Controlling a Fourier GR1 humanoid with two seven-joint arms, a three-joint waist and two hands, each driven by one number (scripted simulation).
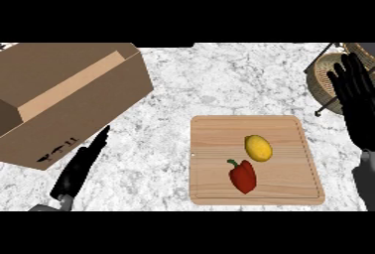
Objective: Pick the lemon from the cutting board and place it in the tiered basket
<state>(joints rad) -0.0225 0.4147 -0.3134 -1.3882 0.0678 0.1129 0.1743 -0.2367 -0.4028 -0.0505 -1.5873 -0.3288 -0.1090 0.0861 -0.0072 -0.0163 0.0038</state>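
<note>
Wooden cutting board [212, 149] is observed lying flat on the white-grey marble counter [219, 79], right of centre. The lemon [258, 148] is found on the board's upper middle, untouched by either hand. A red bell pepper [243, 176] is noted just beside it on the near side, stem pointing far-left. The tiered basket [322, 82], woven with a dark wire frame, is located at the far right corner, well apart from the lemon. The right hand [357, 101] is seen at the right edge, fingers straight and spread, nothing grasped, overlapping the basket in view. The left hand [77, 171] is recorded near left, fingers extended and released, pointing toward a cardboard box [66, 94] with open flaps at far left.
</note>
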